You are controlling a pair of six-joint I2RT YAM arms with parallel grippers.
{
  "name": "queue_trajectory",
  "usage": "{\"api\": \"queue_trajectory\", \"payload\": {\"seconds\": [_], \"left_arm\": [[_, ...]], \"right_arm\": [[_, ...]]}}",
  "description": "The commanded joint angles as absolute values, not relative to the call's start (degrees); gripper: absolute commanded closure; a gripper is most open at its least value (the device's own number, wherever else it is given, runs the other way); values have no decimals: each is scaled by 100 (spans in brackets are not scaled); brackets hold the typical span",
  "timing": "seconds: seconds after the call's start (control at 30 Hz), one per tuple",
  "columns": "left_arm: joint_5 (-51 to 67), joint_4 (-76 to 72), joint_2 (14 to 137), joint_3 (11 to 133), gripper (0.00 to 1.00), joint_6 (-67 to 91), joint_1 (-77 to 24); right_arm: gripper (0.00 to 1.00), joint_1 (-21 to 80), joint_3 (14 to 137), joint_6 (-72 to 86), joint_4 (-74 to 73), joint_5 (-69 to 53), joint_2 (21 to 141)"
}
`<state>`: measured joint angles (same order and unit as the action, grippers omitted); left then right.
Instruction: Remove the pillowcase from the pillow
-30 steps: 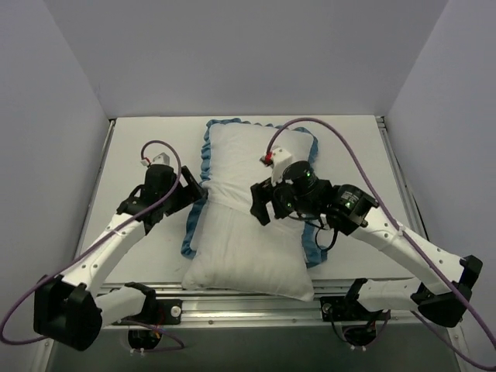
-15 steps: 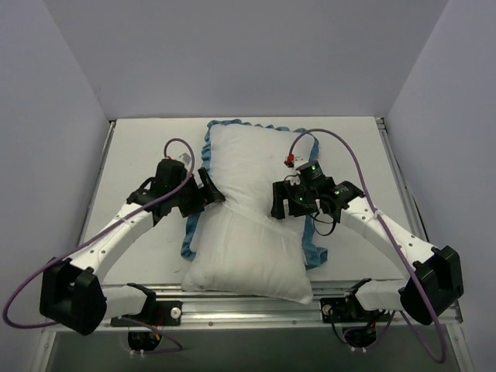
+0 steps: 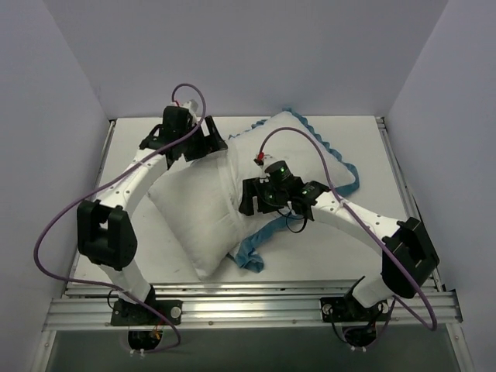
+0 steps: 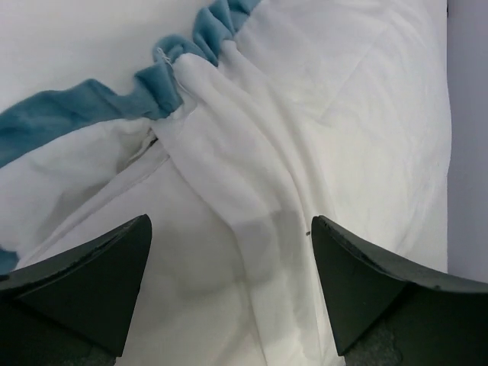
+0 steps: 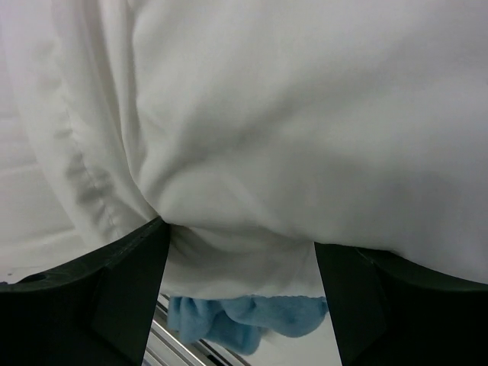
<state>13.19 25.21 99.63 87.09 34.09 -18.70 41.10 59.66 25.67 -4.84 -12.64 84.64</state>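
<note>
The pillowcase (image 3: 298, 151) lies slantwise on the table, plain white side up, its blue ruffled trim (image 3: 341, 159) running along the right edge and down to the near end. The pillow (image 3: 194, 225) bulges white at the lower left, and I cannot tell whether that end is bare. My left gripper (image 3: 211, 143) hovers open at the far left corner; in its wrist view the gripper (image 4: 229, 263) straddles pleated white fabric below the trim (image 4: 164, 80). My right gripper (image 3: 246, 198) is at the middle. Its wrist view shows the gripper (image 5: 240, 267) part open around a thick white fold, trim (image 5: 244, 320) hanging under.
Aluminium rails (image 3: 256, 298) line the near edge of the white table (image 3: 349, 263). White walls close in the left, right and back. Purple cables (image 3: 310, 139) loop above both arms, the right one over the pillowcase.
The pillow and case swung from lengthwise to slantwise, the trim now trailing to the right. My left gripper moved from the pillow's left side to its far corner; the right gripper shifted left.
</note>
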Motion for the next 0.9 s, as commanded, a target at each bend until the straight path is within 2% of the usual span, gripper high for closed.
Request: {"api": "queue_trajectory", "payload": {"seconds": [0.0, 0.2, 0.33, 0.43, 0.53, 0.6, 0.73, 0.87], "left_arm": [[714, 2794, 9239, 9028, 6, 2691, -1828], [19, 3436, 7666, 7921, 6, 2031, -2082], [-920, 3893, 6665, 6946, 6, 1653, -3168], [-1403, 4235, 6356, 6672, 6, 1705, -3856], [-2168, 4675, 6345, 6557, 6, 1994, -4788], [-3178, 4851, 6424, 6504, 6, 2337, -5351], [-3796, 4913, 6793, 6355, 6, 2793, -5572], [-3745, 4869, 7075, 6197, 6, 3391, -5563]], "right_arm": [[28, 4175, 6248, 2611, -105, -1127, 8700], [28, 4008, 6425, 2505, -254, -905, 8614], [28, 4008, 6399, 2383, -492, -678, 8289], [27, 4052, 6320, 2259, -711, -484, 7990], [24, 4060, 6188, 2215, -870, -317, 7709], [21, 4061, 6039, 2206, -879, -281, 7525], [17, 4095, 5713, 2145, -677, -492, 7295], [15, 4236, 5485, 2144, -598, -519, 7190]]}}
